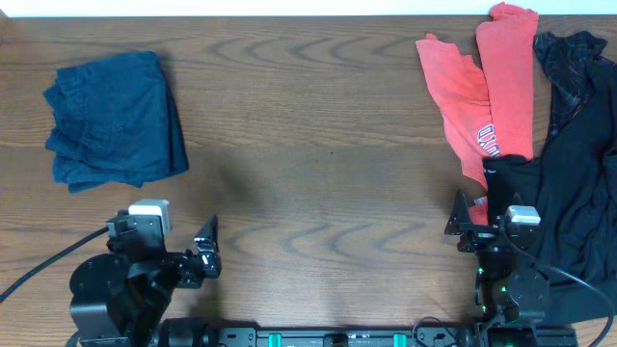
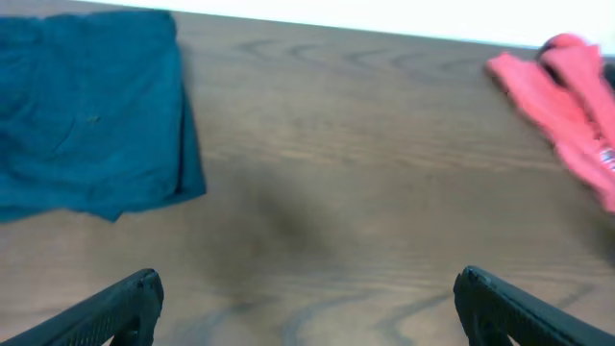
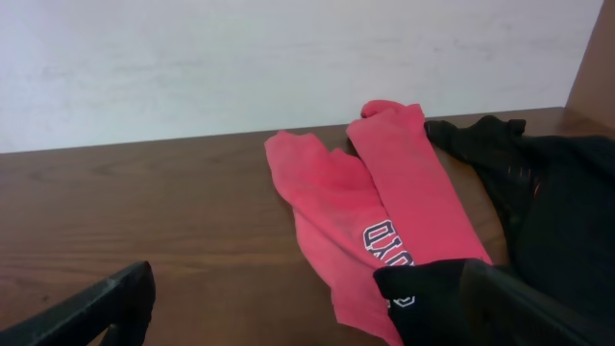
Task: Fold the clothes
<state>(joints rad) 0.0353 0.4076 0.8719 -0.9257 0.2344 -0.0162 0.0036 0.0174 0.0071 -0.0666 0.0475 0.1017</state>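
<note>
Navy-blue cotton garment [image 1: 116, 120] lies folded on wooden tabletop [image 1: 318, 145] (one done, seemingly); red lettered shirt [image 1: 506, 77], black garments [image 1: 578, 173] still to fold. Left jaws, right jaws wide, empty.

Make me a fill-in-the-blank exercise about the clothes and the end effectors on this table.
1. The folded garment at the left of the table is dark ___.
2. The shirt with lettering is ___.
3. The left end effector and right end effector are both ___, holding nothing.
Missing words: blue, red, open.
</note>
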